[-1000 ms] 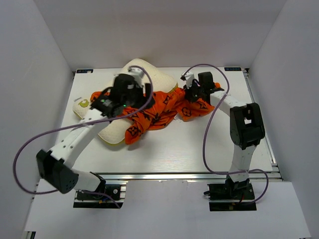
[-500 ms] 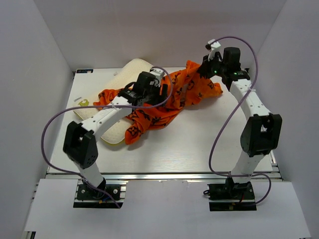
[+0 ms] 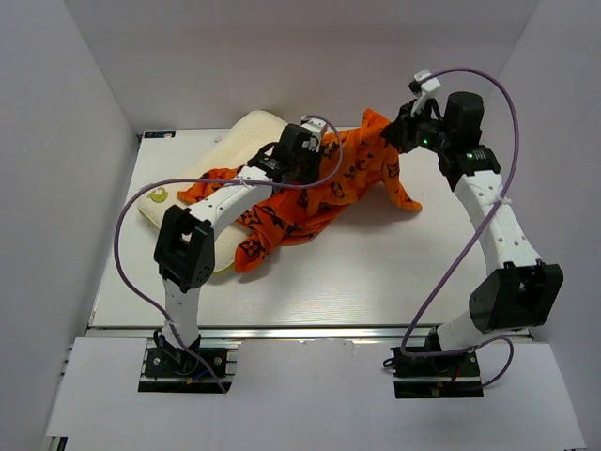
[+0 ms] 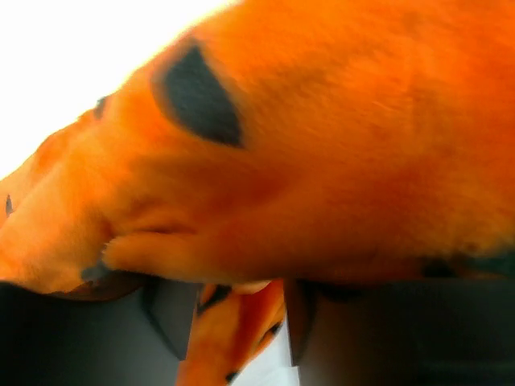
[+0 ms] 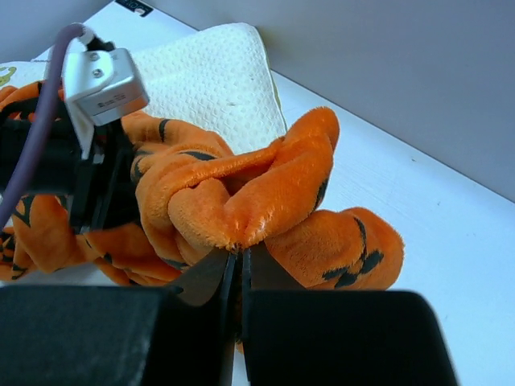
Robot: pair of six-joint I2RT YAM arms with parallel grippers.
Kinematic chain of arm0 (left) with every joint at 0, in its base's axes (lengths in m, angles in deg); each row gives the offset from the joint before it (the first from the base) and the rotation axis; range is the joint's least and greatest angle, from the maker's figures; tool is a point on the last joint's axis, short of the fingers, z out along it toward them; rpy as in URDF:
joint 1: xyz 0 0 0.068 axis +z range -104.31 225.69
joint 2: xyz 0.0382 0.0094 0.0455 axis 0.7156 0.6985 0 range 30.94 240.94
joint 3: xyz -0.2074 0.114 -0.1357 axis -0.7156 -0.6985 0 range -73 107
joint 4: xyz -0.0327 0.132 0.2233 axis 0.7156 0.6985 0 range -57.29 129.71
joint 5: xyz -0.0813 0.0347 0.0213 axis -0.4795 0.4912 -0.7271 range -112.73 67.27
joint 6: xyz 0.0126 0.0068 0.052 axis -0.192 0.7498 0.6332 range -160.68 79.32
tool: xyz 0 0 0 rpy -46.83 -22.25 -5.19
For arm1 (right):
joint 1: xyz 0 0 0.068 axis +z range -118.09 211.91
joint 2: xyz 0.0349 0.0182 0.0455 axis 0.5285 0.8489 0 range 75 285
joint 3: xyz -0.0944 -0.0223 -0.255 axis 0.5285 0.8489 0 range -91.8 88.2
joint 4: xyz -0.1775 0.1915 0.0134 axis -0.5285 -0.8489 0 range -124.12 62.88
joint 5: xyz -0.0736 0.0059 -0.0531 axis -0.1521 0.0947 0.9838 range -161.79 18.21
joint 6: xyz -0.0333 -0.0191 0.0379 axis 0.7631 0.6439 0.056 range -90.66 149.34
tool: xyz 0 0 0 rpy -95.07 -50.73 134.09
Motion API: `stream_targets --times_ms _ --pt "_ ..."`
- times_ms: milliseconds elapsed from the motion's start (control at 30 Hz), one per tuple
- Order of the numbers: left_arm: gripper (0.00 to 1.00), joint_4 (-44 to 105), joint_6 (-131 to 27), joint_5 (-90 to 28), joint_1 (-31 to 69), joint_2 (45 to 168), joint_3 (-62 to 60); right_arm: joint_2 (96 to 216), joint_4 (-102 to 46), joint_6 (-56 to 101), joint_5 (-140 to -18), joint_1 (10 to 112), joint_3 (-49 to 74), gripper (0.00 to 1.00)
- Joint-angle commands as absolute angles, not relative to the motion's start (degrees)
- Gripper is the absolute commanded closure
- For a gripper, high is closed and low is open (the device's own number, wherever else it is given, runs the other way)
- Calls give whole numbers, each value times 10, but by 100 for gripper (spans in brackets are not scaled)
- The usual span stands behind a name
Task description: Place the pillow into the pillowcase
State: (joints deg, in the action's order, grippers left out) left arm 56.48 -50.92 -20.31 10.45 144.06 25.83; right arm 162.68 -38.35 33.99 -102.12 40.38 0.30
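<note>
Across the pillow (image 3: 249,132) sprawls the pillowcase (image 3: 310,202), fold pinched by right tool (image 5: 239,265).

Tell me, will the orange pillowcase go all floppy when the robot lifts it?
Probably floppy: where the right gripper pinches the pillowcase, it bunches into folds and the rest droops toward the table. Its plush, fuzzy surface likely won't slip easily.

White smooth table (image 3: 376,272), pale grey walls (image 3: 282,56) (plain), metal front rail (image 3: 310,332)

The pillowcase (image 3: 310,202) drapes across the pillow (image 3: 252,132) — table (image 3: 376,272) beneath.
</note>
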Motion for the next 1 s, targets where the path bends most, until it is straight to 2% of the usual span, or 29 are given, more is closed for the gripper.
stream_targets --times_ms 0,100,133,233,333,467,667,833,967 --pt "64 556 -507 -184 105 1448 313 1571 -385 340 -1034 382 26 100" --pt "79 558 -507 -184 107 1477 368 1533 -399 362 -1033 360 50 100" --pt "83 565 -507 -188 108 1487 421 1516 -412 364 -1036 353 68 100" --pt "90 578 -512 -212 108 1548 546 1479 -435 377 -1040 326 112 100" --pt "100 526 -545 -252 108 1578 574 1434 -451 408 -1040 302 155 100" --pt "100 477 -600 -316 108 1629 639 1375 -493 433 -1040 299 239 100" --pt "100 422 -633 -375 71 1682 662 1306 -559 430 -1090 299 332 100" --pt "100 388 -634 -393 47 1695 667 1276 -610 433 -1178 304 358 100" --pt "100 352 -638 -393 29 1697 673 1265 -646 457 -1200 336 362 100"
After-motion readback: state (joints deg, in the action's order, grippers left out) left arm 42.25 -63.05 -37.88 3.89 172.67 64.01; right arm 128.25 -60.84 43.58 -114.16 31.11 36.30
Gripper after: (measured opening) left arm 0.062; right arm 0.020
